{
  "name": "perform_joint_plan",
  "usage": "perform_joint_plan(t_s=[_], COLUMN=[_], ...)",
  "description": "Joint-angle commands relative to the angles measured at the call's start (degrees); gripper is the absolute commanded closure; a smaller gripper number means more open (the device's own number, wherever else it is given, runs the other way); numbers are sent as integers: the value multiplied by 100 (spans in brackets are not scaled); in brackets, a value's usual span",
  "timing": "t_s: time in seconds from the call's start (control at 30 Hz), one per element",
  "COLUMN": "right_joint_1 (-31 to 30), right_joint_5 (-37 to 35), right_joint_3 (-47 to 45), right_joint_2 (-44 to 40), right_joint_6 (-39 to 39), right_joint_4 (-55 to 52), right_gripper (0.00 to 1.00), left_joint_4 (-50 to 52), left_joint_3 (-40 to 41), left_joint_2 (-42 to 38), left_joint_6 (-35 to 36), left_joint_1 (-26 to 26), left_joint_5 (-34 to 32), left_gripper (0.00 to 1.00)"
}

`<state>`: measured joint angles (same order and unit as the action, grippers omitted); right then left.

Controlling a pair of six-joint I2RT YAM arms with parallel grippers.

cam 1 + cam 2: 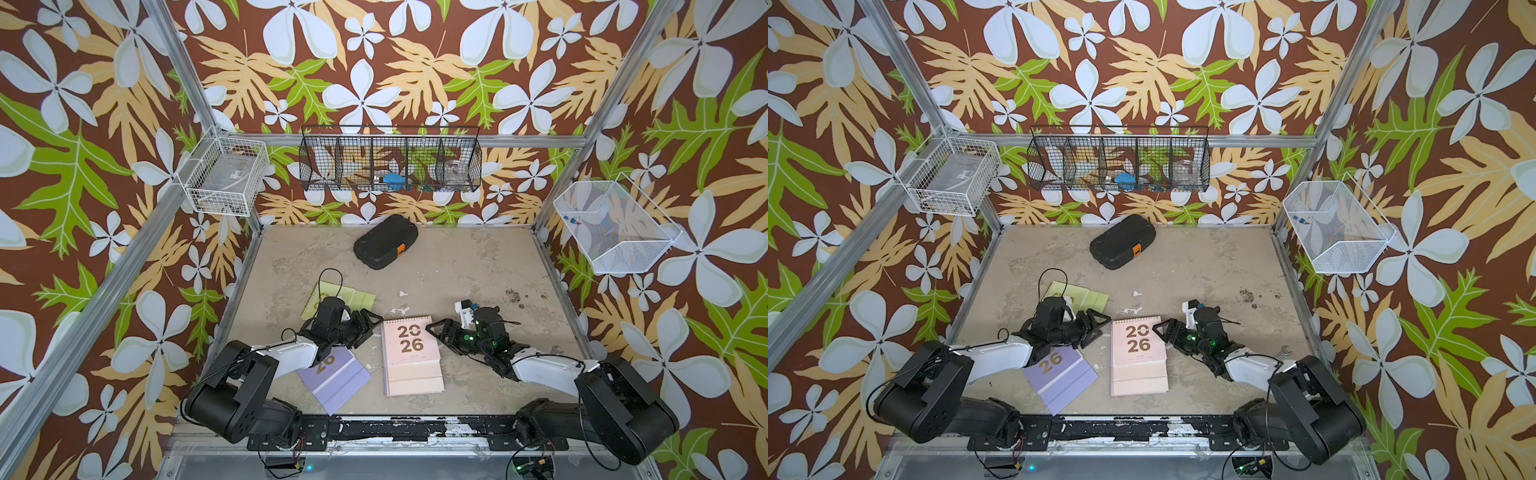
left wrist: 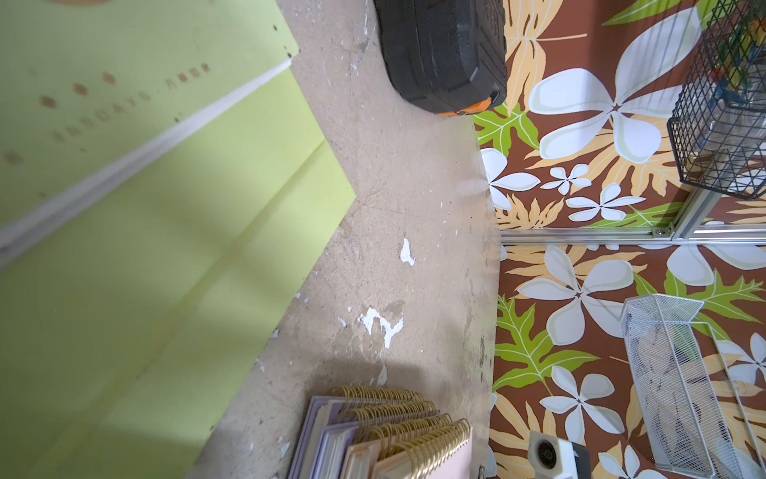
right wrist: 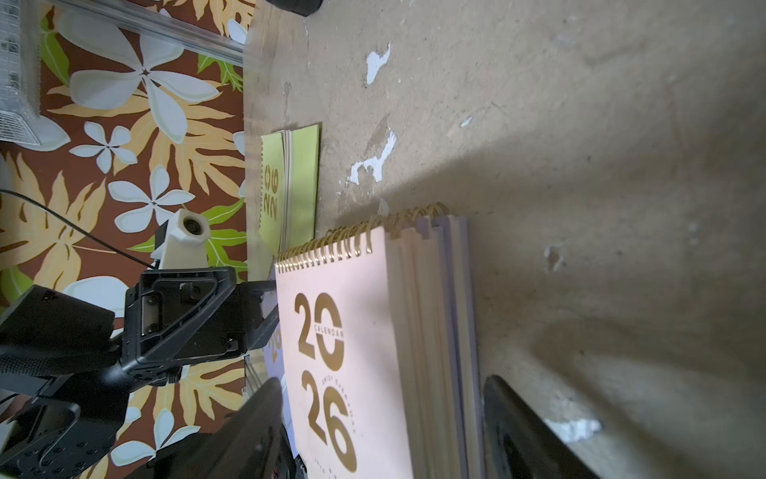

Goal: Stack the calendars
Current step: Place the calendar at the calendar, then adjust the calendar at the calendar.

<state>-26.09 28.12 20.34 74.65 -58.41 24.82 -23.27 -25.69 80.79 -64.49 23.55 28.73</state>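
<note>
The stacking is looking well along but not finished; a stack [image 1: 411, 365] of calendars is lying flat on the table [image 1: 478, 270] near the middle of its front edge, with a pale pink calendar [image 1: 409, 340] on top showing its gold "2026" in both top views; in the left wrist view about four gold spiral bindings [image 2: 398, 419] are showing one above another, lilac below and pink above, so I am judging that roughly four calendars are already piled, their front edges stepping out rather than lining up; two are lying loose: a lilac calendar [image 1: 338, 380] is sitting askew toward the front left corner, close beside the stack but apart from it and partly hidden under the left arm, and a lime green calendar [image 1: 357, 297] is resting flat farther back on the left side, well apart from the stack; the left gripper [image 1: 365, 328] is hovering just beside the stack's left edge with its jaws looking apart and nothing between them; the right gripper [image 1: 440, 330] is sitting at the stack's right edge, jaws spread wide in the right wrist view with the stack showing between them and not clamped; a black case [image 1: 385, 242] is lying near the far edge, playing no part; what is left, by my reading, is bringing the lilac and the green calendars onto the pile and perhaps squaring it
</note>
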Motion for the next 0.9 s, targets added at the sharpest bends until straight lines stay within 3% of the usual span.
perform_joint_plan(t_s=[0.0,0.33,0.53,0.87], right_joint_1=[-2,-423,-790,-1150], right_joint_5=[-355,-736,-964,-803], right_joint_3=[223,503,544,655], right_joint_2=[-80,-595,-740,-886], right_joint_6=[316,245,-20,-156], right_joint_4=[-806,-2072,-2436,-2417], right_gripper=[22,12,0,0], left_joint_4=[341,569,576,604], left_joint_3=[-91,-200,-208,-138], left_joint_2=[-80,-46,-20,-108], left_joint_6=[288,498,525,520], left_joint_1=[-123,-316,-339,-351], left_joint_5=[-60,2,7,-33], left_gripper=[29,27,26,25])
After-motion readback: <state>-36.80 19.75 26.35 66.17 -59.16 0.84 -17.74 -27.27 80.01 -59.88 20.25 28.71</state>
